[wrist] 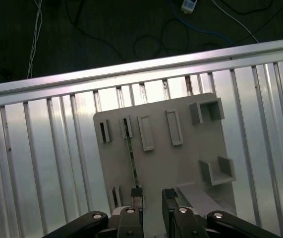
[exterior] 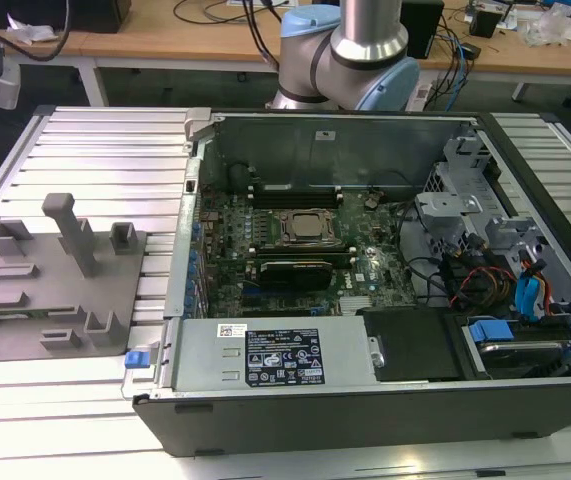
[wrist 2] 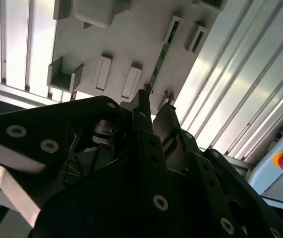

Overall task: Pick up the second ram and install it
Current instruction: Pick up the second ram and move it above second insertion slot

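Hovering above the grey fixture plate (wrist: pixel 181 168), the gripper (wrist: pixel 153 197) has its fingers parted and holds nothing. The second ram (wrist: pixel 131 156) stands on edge in narrow slots, parallel to one long edge of the plate and nearer that edge than the bracketed side. Judgement: the stick looks in line with one finger (wrist: pixel 138 198) rather than with the gap. Centre the gap over its thin edge, descend square, clamp the board faces lightly, lift straight
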You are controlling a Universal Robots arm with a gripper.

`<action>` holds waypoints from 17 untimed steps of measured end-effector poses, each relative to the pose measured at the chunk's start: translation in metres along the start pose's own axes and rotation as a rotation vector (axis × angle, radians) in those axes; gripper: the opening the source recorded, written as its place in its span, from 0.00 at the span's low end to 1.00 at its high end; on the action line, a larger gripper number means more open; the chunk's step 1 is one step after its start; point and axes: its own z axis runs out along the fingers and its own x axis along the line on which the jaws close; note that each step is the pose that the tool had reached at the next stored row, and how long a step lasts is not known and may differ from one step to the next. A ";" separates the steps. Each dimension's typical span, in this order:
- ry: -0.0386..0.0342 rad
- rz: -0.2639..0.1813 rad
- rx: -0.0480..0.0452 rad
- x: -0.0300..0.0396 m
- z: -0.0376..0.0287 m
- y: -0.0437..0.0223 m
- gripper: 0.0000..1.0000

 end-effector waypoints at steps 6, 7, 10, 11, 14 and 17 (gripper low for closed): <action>0.0000 0.000 0.0000 0.0001 0.0090 -0.0004 0.30; 0.0000 0.000 -0.0001 0.0001 0.0099 -0.0004 0.30; 0.0000 0.000 0.0000 0.0002 0.0141 -0.0006 0.30; 0.0000 0.000 -0.0001 0.0002 0.0153 -0.0006 0.30; 0.0000 0.000 0.0000 0.0002 0.0186 -0.0008 0.30; 0.0000 0.000 0.0000 0.0003 0.0219 -0.0009 0.30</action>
